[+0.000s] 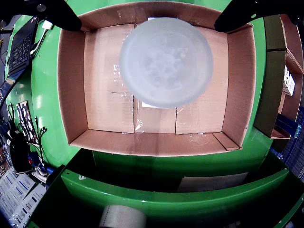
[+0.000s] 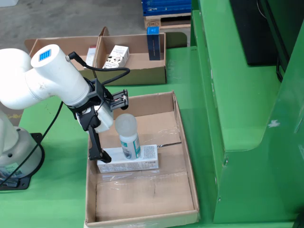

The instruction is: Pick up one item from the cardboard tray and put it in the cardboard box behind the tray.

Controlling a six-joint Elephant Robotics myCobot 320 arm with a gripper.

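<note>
1. In the fixed view, nearest the camera, an open cardboard box (image 2: pixel 142 190) sits on the green table (image 2: pixel 57 199). A long white carton (image 2: pixel 128 164) lies flat across the box's floor, its long axis running left-right.
2. A capped bottle (image 2: pixel 128 137) stands upright above that carton, seemingly resting on it, just right of the pincer (image 2: pixel 108 130).
3. The pincer's dark fingers (image 2: pixel 95 145) reach down on the bottle's left. Whether they grip the bottle cannot be told; in the wrist view the fingertips (image 1: pixel 57 14) stand wide apart, with the bottle's pale round cap (image 1: pixel 166 61) centred between them.
4. The white arm (image 2: pixel 47 78) reaches in from the left, wrist bent downward over the box.
5. Beyond the box, a divided cardboard tray (image 2: pixel 137 66) holds a small printed carton (image 2: pixel 116 56).
</note>
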